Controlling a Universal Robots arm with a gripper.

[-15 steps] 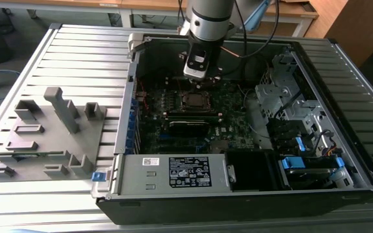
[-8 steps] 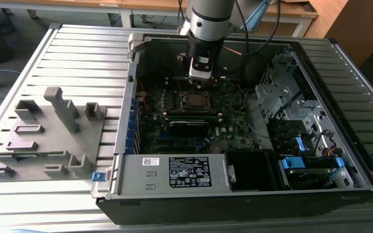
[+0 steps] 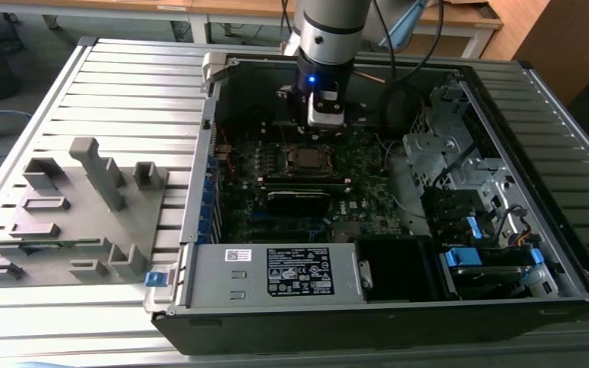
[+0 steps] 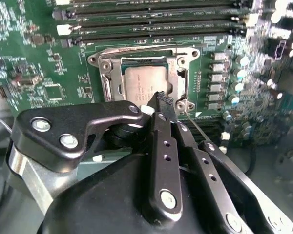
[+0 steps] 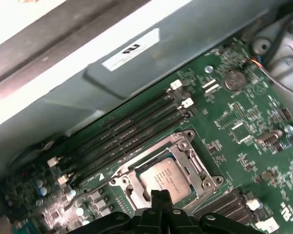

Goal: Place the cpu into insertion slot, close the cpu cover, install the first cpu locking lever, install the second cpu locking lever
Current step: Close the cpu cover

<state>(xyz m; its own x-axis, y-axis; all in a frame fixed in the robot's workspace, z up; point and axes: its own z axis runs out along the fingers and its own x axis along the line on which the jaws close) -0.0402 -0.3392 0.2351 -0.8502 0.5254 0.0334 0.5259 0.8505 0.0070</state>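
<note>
The cpu [image 4: 142, 84] lies flat in the insertion slot [image 4: 141, 50] on the green motherboard, its grey top showing through the window of the cpu cover [image 4: 115, 73], which lies down over it. My gripper [image 4: 162, 100] hovers just above the socket's edge, fingers together and nothing visible between them. A thin metal lever rod [image 4: 197, 126] sticks out from the socket's corner beside my fingers. In the first wrist view the cpu [image 5: 166, 178] and cover [image 5: 186, 152] sit just beyond the gripper [image 5: 158, 195]. In the exterior view the gripper [image 3: 320, 129] hangs over the socket [image 3: 305, 159].
The open computer case [image 3: 540, 291] lies on a slatted table. Memory slots [image 4: 151, 24] run alongside the socket. A black card [image 3: 297, 201], a power supply box [image 3: 274, 272] and drive cages [image 3: 459, 153] surround it. A grey fixture rack [image 3: 70, 215] stands at the exterior view's left.
</note>
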